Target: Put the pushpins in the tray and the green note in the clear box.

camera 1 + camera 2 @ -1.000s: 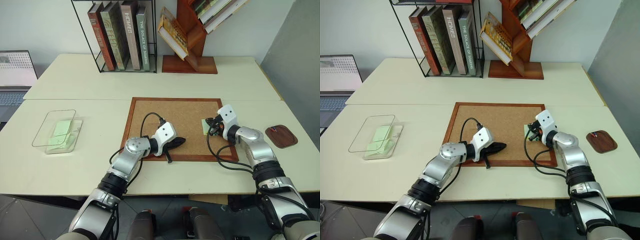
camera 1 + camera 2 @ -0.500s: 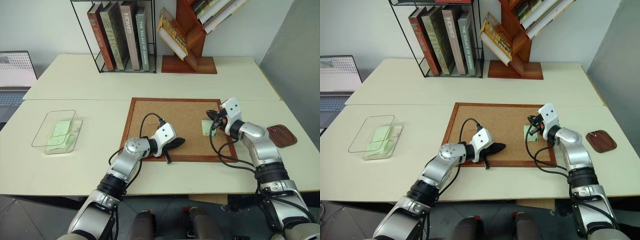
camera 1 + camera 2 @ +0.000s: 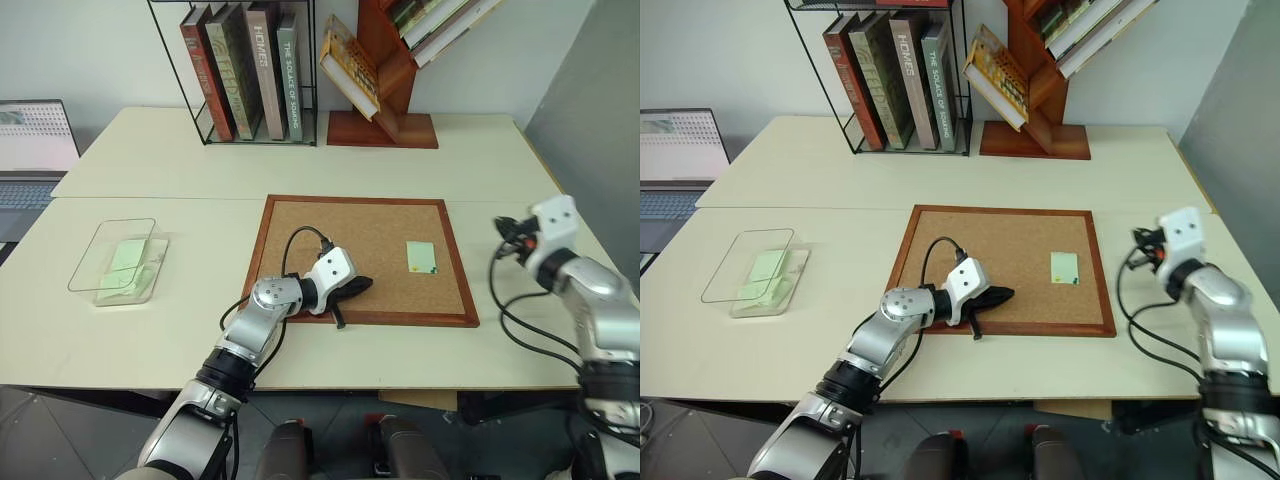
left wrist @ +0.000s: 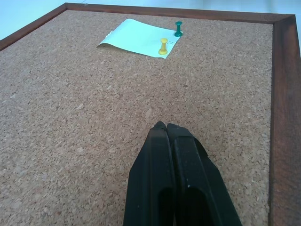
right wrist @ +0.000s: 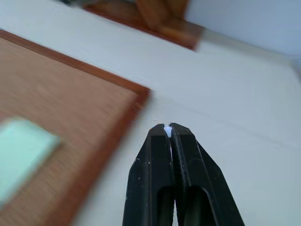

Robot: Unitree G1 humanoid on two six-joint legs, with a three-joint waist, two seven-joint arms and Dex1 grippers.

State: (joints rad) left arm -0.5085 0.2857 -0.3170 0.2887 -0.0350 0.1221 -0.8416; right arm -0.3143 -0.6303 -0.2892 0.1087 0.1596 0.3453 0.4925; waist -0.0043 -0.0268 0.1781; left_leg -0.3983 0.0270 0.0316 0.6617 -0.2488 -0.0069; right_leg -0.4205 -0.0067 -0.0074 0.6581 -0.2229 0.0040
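The clear box (image 3: 112,262) on the counter (image 3: 180,330) held pale green slips. Left jaws were clenched, empty; right jaws pinched a white pushpin (image 5: 167,131).

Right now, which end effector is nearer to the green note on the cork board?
Left. The left end effector rests on the cork board, beside the green note. The right end effector is off the board, past its edge.

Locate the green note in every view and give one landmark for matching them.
Left eye view: green note on the cork board's right half.
Right eye view: same spot.
Left wrist view: far end of the board.
Right wrist view: blurred at the frame edge.
Shared landmark: the board's wood frame.
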